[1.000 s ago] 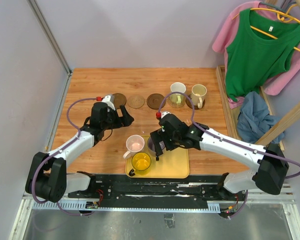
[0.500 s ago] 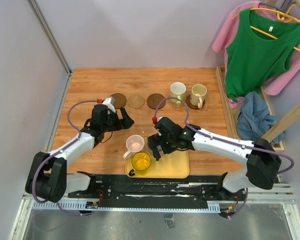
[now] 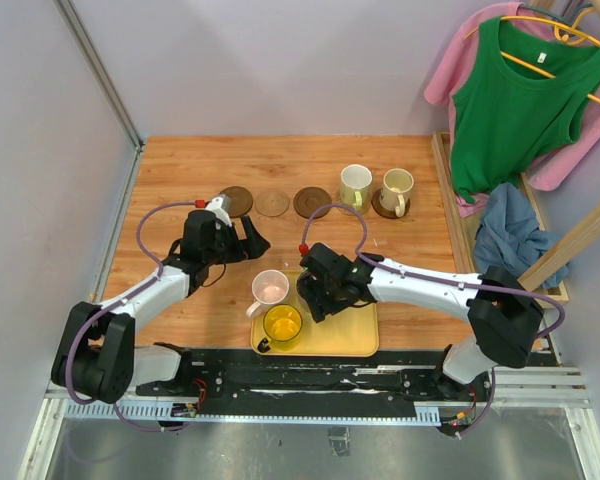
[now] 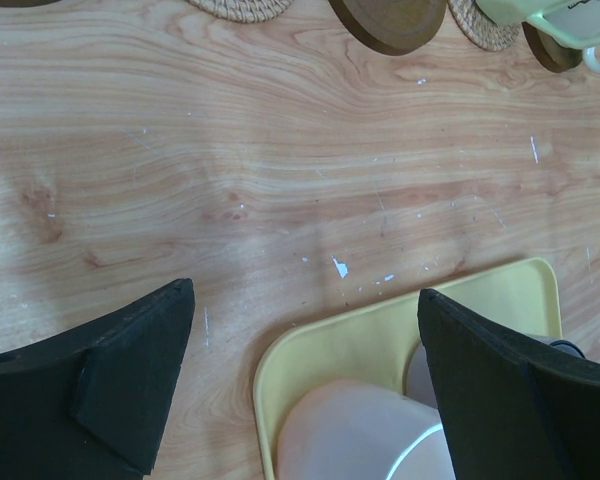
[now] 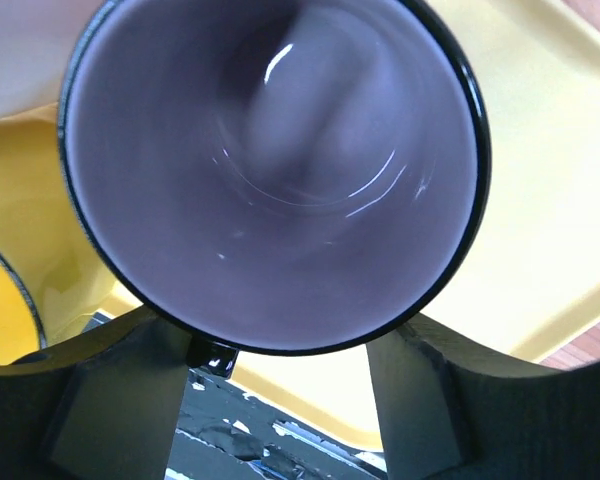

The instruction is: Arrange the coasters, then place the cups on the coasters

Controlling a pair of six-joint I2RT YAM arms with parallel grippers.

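Purple-grey mug (image 5: 270, 170), frame centre, sitting on yellow tray (image 5: 540, 200).
Right gripper (image 5: 275, 385) is straddling it, grip unclear; closing squarely and lifting straight seems best. Left gripper (image 4: 305, 300) is hanging wide, empty.

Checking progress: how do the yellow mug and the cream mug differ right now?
The yellow mug is translucent amber; the cream mug is opaque and pale. The yellow mug sits in the yellow tray at the near edge; the cream mug stands on a dark brown coaster in the far row. Both stand upright, ungripped.
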